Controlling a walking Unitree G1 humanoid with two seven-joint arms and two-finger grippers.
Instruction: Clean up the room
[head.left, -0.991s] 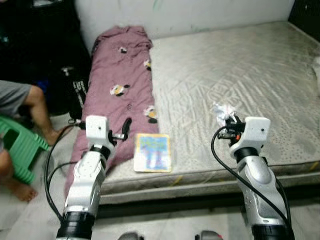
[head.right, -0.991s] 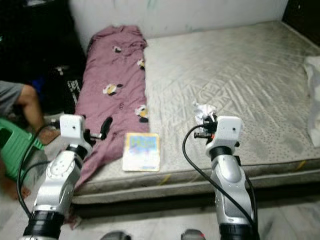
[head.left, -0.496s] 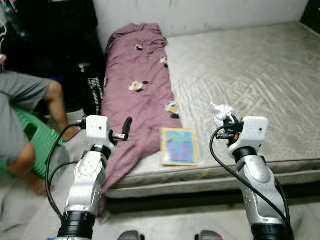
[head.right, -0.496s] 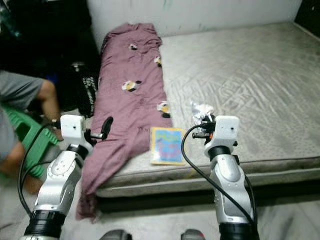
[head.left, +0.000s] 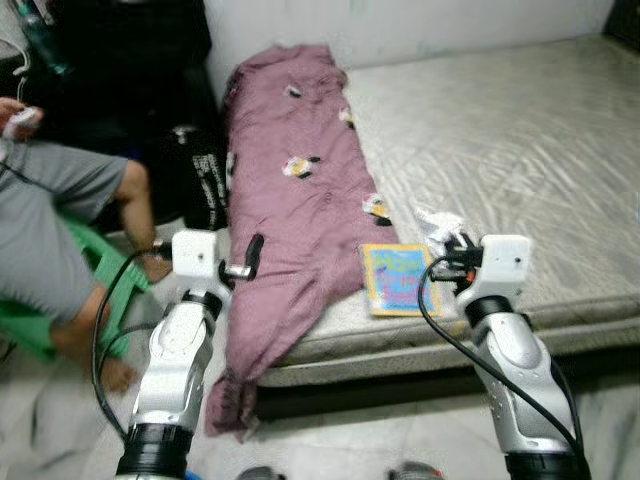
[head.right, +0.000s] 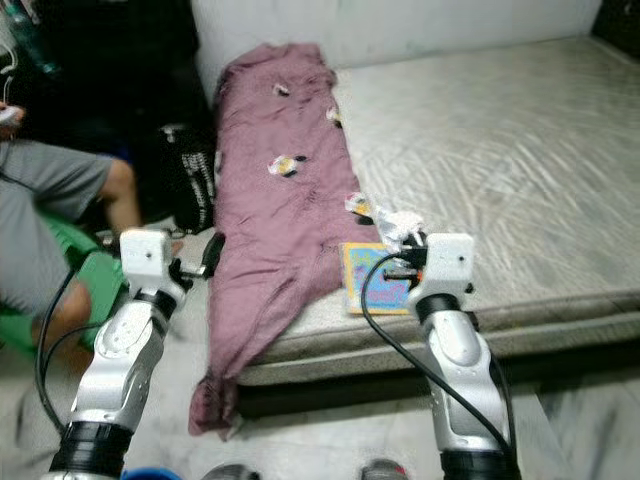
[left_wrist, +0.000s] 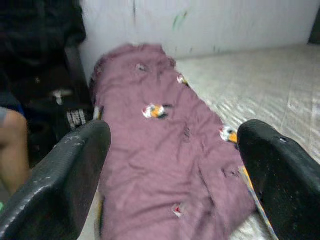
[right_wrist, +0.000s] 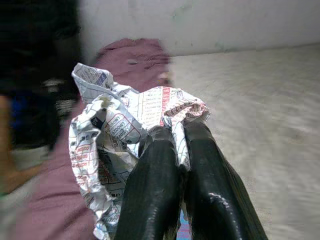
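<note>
On the bare grey quilted mattress (head.left: 520, 130) a long mauve patterned blanket (head.left: 300, 190) runs lengthwise, one end drooping floorward, soft and best gathered mid-length by the spread left gripper (head.left: 252, 258), while the right gripper (right_wrist: 175, 150) pinches a light, crushable crumpled printed paper wad (right_wrist: 115, 135) above the bed edge.

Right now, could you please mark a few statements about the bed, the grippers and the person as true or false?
1. The right gripper is shut on crumpled paper. True.
2. The left gripper holds the blanket. False: its fingers are open and empty, with the blanket beyond them.
3. A book lies near the mattress edge, beside the blanket. True.
4. The blanket lies wholly on the mattress. False: one end hangs over the edge toward the floor.
5. A person sits to the robot's right. False: to its left.
</note>
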